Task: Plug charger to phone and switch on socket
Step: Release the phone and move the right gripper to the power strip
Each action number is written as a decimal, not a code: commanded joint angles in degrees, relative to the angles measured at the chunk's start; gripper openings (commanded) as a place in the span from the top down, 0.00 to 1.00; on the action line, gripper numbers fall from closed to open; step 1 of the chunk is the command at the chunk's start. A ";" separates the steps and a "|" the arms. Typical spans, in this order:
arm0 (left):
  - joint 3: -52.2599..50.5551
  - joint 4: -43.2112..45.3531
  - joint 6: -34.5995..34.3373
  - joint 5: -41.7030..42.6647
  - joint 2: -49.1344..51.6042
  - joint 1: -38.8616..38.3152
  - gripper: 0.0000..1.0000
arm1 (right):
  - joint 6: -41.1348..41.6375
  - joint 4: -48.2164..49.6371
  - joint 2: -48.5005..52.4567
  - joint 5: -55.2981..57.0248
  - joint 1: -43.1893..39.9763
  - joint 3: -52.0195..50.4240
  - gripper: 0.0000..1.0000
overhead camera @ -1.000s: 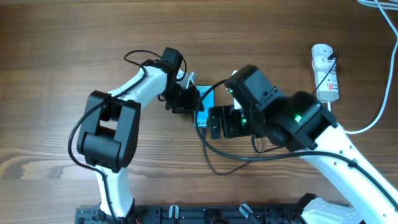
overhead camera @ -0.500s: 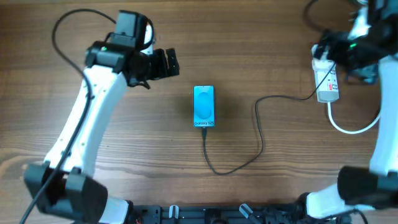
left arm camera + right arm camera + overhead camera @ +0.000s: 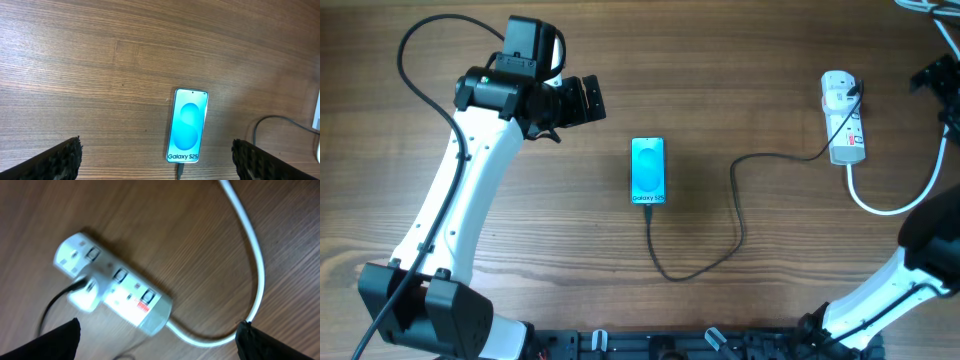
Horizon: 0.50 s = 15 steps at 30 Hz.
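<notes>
The phone (image 3: 648, 171) lies flat mid-table with its cyan screen up, and it also shows in the left wrist view (image 3: 186, 125). The charger's thin black cable (image 3: 735, 215) meets the phone's lower end at its connector (image 3: 180, 170). From there it loops round to the adapter (image 3: 82, 292) on the white socket (image 3: 845, 130). My left gripper (image 3: 592, 100) hovers open up and left of the phone, its jaws empty (image 3: 156, 152). At the right table edge my right gripper (image 3: 930, 76) is open above and to the right of the socket (image 3: 112, 287), with nothing between its jaws (image 3: 160, 335).
The socket's thick white cord (image 3: 890, 205) curves out to the right and runs up past the table's far right corner (image 3: 252, 275). The right arm's lower link (image 3: 920, 250) crosses the right edge of the table.
Both grippers left the phone. The left opened and drew back to the upper left. The right swung to the socket, then further right, away from it.
</notes>
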 commanded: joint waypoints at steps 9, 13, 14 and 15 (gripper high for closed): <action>0.00 -0.02 -0.74 -0.57 0.31 -0.09 0.00 | -5.31 1.90 12.98 -6.21 0.24 -0.24 0.00; 0.00 -0.02 -0.72 -0.57 0.31 -0.09 0.00 | -5.33 2.89 16.52 -6.67 0.26 -0.24 0.00; 0.00 -0.02 -0.74 -0.57 0.31 -0.09 0.00 | -5.29 3.13 16.87 -6.91 0.35 -0.24 0.01; 0.00 -0.02 -0.74 -0.57 0.31 -0.09 0.00 | -5.29 3.37 17.27 -6.88 0.52 -0.24 0.00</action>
